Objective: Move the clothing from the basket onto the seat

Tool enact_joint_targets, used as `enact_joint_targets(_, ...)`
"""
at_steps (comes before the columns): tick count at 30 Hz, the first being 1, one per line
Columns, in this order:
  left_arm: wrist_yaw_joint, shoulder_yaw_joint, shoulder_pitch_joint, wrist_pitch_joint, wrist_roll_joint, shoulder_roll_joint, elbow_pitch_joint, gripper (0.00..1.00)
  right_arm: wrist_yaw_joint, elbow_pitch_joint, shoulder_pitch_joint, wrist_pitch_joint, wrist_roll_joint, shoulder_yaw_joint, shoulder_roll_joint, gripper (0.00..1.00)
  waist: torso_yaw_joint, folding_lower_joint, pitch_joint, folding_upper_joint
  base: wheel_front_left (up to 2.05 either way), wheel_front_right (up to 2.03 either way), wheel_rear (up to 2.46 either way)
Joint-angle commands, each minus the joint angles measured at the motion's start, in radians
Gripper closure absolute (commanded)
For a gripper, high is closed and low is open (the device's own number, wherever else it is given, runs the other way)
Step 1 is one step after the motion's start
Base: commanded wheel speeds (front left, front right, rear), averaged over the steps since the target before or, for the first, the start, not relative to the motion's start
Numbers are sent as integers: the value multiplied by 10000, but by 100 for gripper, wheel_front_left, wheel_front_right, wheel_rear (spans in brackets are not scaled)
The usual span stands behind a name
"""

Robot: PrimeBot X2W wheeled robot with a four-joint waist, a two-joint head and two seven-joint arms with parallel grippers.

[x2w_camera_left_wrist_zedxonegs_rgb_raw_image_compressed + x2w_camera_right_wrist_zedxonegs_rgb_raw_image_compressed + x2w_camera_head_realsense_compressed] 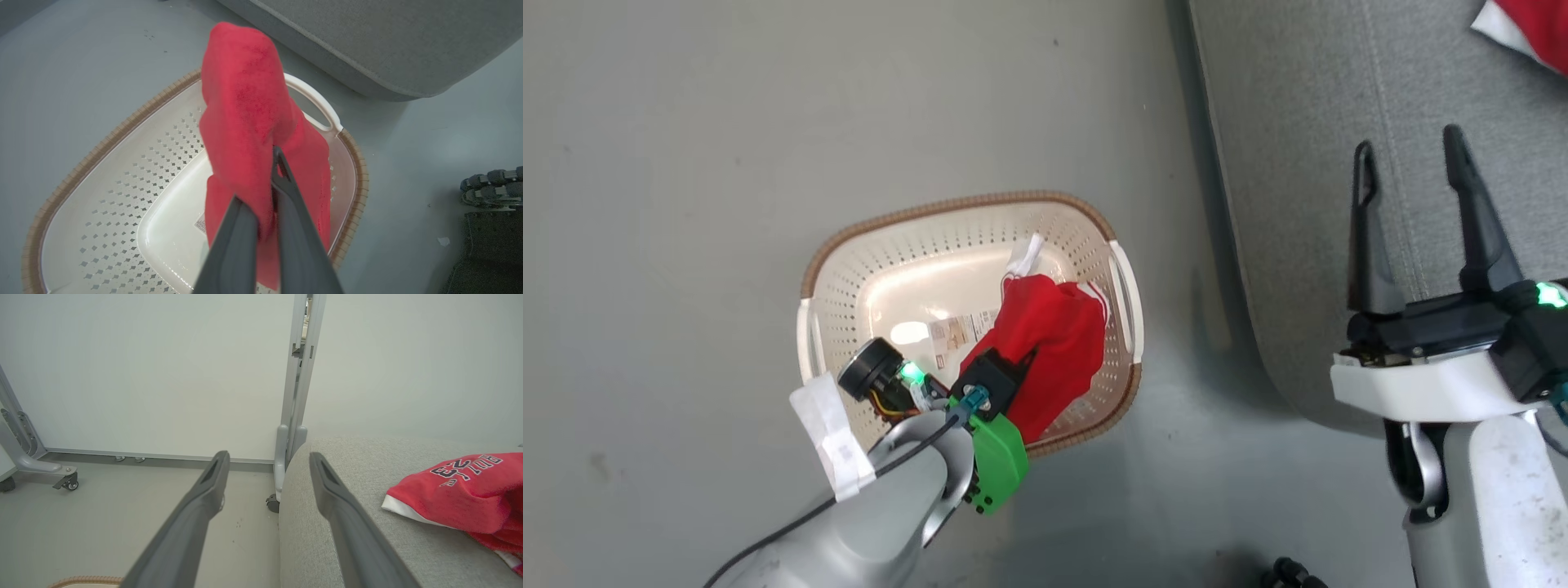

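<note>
The left end effector point(261, 179) is reaching down into the basket point(947, 204), its two dark fingers pressed together and pinching a fold of the red garment point(1054, 343). The fabric is draping over and around the fingers, and its lower part is hanging inside the basket on the side nearest the seat point(1339, 163). Whether the fabric is touching the basket bottom cannot be determined. The paper label point(956, 333) on the basket bottom is lying partly exposed just beside the garment. The basket is standing on the grey floor point(686, 245), near the seat but apart from it. The right end effector point(1409, 143) is hovering over the near edge of the seat with its fingers spread wide, gripping nothing. A second red garment point(461, 490), with white trim and white lettering that includes the number 23, is lying on the seat cushion, to the right of the right end effector and apart from it. A wheeled partition panel point(296, 375) is standing on the floor beyond the seat.
</note>
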Motion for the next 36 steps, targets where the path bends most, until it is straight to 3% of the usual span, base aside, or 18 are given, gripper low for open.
enact_joint_targets(1, 151, 209, 498, -33, 33, 109, -278, 100, -7, 215, 375, -30, 70, 98, -31, 0, 454, 1, -2433, 0, 0, 0, 0)
enact_joint_targets(14, 1083, 2251, 2990, -34, 766, 545, -3376, 100, -5, 1335, 2168, -30, 33, 824, -19, 0, 440, 1, -5595, 0, 0, 0, 0)
enact_joint_targets(23, 1347, 3152, 3404, -35, 1383, 832, -5159, 100, -5, 1555, 2610, -30, 113, 1075, -13, 0, 301, 1, -6279, 0, 0, 0, 0)
enact_joint_targets(36, 1278, 3493, 3100, -34, 1915, 845, -6505, 100, -5, 1667, 2755, -30, 431, 1744, -1, 0, 117, 1, -6596, 0, 0, 0, 0)
